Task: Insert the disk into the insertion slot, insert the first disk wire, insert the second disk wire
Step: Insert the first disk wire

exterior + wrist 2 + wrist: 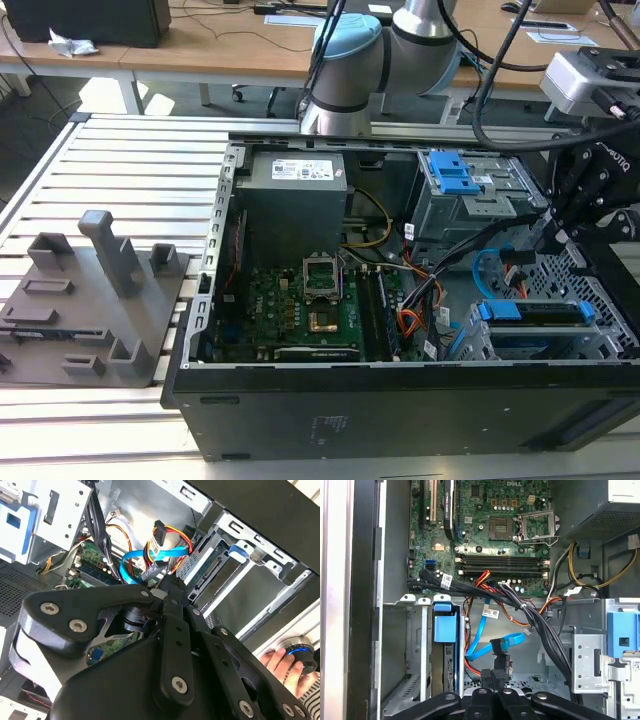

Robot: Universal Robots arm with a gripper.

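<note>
The blue-framed rectangular hard disk [530,312] already sits in the perforated silver-grey metal drive cage [606,345]. The black tool [491,675] appears shut and empty, close to a black wire plug [501,664] just beside it. A tilted plug could jam or slip at the socket.

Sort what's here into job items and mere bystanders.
Job: blue-framed rectangular hard disk, silver perforated metal drive cage holding it, flat blue data cable, black gripper.
Bystanders: green motherboard, grey metal power supply box, grey plastic fixture block outside the case.
</note>
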